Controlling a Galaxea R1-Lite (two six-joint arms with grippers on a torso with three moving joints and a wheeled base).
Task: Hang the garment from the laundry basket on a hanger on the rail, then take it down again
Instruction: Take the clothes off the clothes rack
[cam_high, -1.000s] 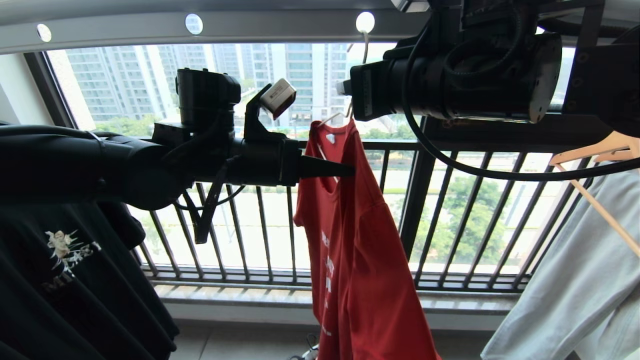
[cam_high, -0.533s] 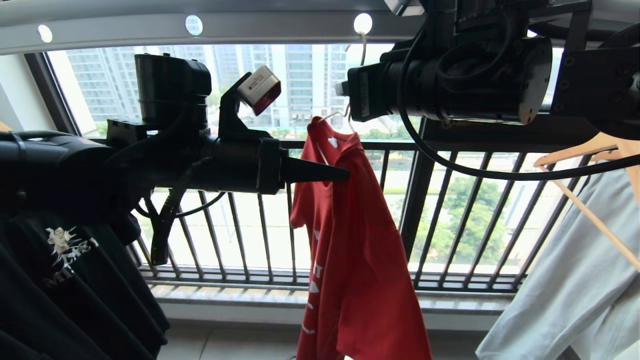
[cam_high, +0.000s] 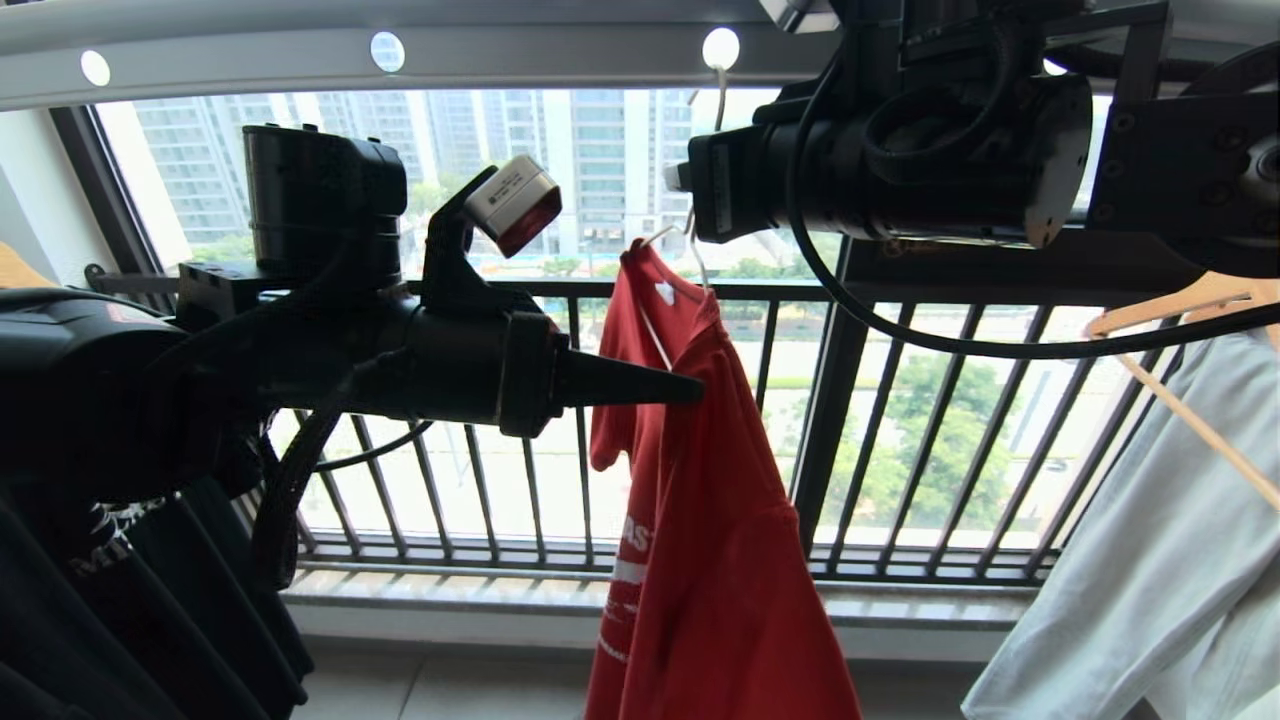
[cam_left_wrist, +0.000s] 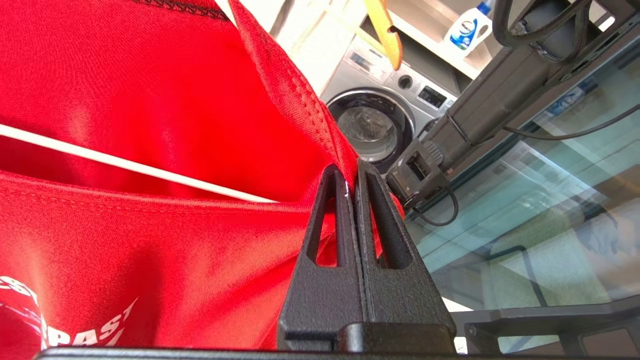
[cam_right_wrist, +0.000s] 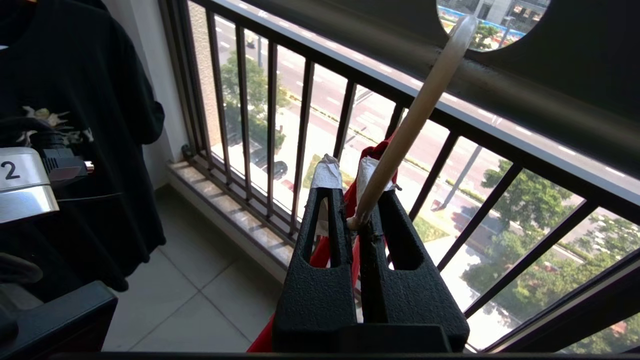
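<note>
While end effectors (cam_high: 690, 385) pinch, garment (cam_high: 720, 520) hangs free.

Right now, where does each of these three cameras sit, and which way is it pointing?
Head view: up on the robot, facing the balcony railing; both black arms show, left gripper at the red short-sleeved T-shirt.
Left wrist view: behind the shut fingers, pinching red cloth, a washing machine beyond.
Right wrist view: behind the right gripper, clamped on the thin cream wire hanger hooked through the grey holed rail.
Shared: T-shirt and hanger appear in all three.
</note>
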